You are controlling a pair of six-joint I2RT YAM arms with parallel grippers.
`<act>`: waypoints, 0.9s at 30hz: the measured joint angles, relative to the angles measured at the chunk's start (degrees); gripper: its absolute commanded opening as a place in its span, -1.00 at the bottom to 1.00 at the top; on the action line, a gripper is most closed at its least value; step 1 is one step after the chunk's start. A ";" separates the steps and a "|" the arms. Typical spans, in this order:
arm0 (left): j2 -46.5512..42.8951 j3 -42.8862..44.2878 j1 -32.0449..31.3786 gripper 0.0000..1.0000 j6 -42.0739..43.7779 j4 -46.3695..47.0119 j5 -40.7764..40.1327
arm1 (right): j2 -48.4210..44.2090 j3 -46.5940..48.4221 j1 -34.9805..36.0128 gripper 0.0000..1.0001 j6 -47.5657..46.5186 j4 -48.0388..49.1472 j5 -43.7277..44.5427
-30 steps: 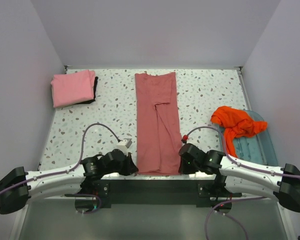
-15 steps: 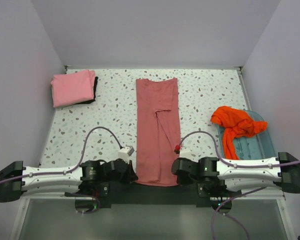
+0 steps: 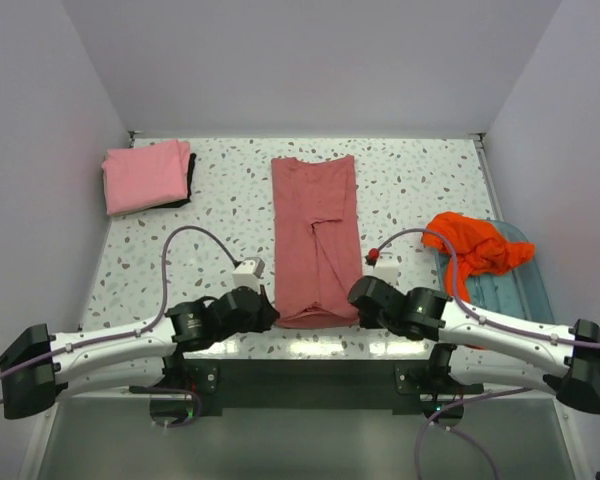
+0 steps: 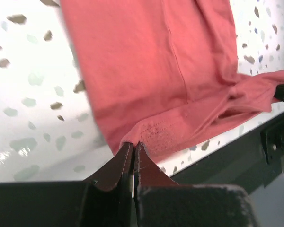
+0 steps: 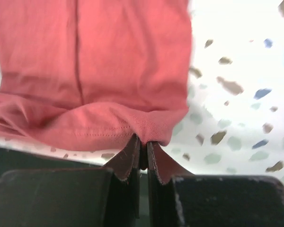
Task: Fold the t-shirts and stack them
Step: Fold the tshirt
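**Carrying the near hem up the strip, both corners level**

The rose-red t-shirt [image 3: 315, 235] is lying as a long narrow strip down the middle of the counter [image 3: 210, 230], sides already folded in, with its near hem rising off the surface. The left pincer [image 3: 268, 318] is clenching the hem's near-left corner and the right pincer [image 3: 356, 296] is clenching the near-right one, each with its jaws pressed tight on a small pinch of cloth.

This looks like the start of folding the hem away toward the collar end. Doing it well means both arms travelling at one height and one pace, so that the hem is staying taut and square. The pinches are shallow, so a sudden tug could be pulling a corner free. Letting go is best left until the hem is resting flat on the far half.

The lighter pink t-shirt [image 3: 145, 175] is sitting folded at the far left corner. The orange t-shirt [image 3: 475, 248] is lying crumpled across the pale blue tray [image 3: 525, 295] on the right, just beside the right arm.
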 measured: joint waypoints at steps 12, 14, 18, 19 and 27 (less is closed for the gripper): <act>10.08 5.22 15.93 -1.00 11.69 7.37 6.16 | 15.41 7.91 -18.45 -1.00 -17.29 10.93 -2.38; 12.26 6.32 18.16 -1.00 13.53 8.33 7.28 | 18.60 9.03 -20.35 -1.00 -19.10 12.59 -3.10; 17.07 8.98 22.36 -1.00 16.68 10.34 9.79 | 24.52 12.09 -23.50 -1.00 -22.01 14.84 -3.82; 18.38 9.84 23.32 -1.00 17.38 10.86 10.29 | 25.90 13.00 -24.28 -1.00 -22.69 15.43 -3.93; 29.73 19.61 29.90 -1.00 22.45 13.33 13.00 | 35.80 21.97 -30.71 -1.00 -26.73 17.84 -5.44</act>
